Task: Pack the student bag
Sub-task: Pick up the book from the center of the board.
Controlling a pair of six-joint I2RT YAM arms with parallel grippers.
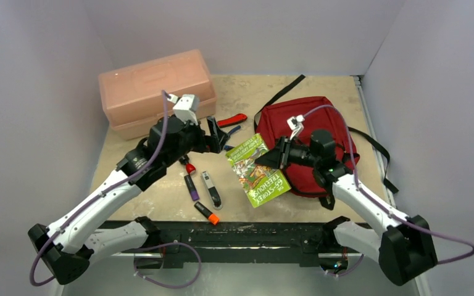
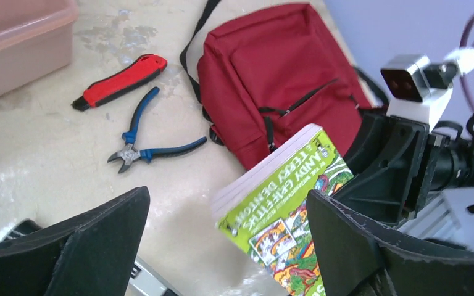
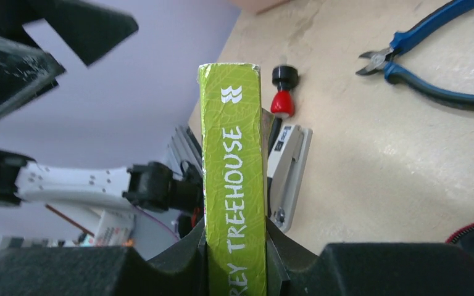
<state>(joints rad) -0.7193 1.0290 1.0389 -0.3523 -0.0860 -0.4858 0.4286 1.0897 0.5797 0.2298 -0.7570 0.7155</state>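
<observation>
My right gripper (image 3: pixel 234 246) is closed on a green paperback (image 1: pixel 258 169), fingers pinching it across the spine, where white letters read "TREEHOUSE". The book hangs tilted just left of the bag (image 1: pixel 311 117) – a dark red backpack lying flat on the far right of the table (image 1: pixel 321 86), black straps trailing off beyond it and toward the table's right edge. My left gripper (image 2: pixel 227 196) stands wide apart and holds nothing; it faces the book's free edge from the left. Beyond it, on the table, lie blue-handled pliers (image 2: pixel 145 145) and a red and black knife (image 2: pixel 120 81), both left of the bag. A pale pink box (image 1: pixel 154 89) with its lid on sits at the far left. Nearer my bases lie a stapler (image 1: pixel 211 189), a purple marker (image 1: pixel 191 186) and an orange-capped marker (image 1: pixel 207 213) – all apart from the bag.
</observation>
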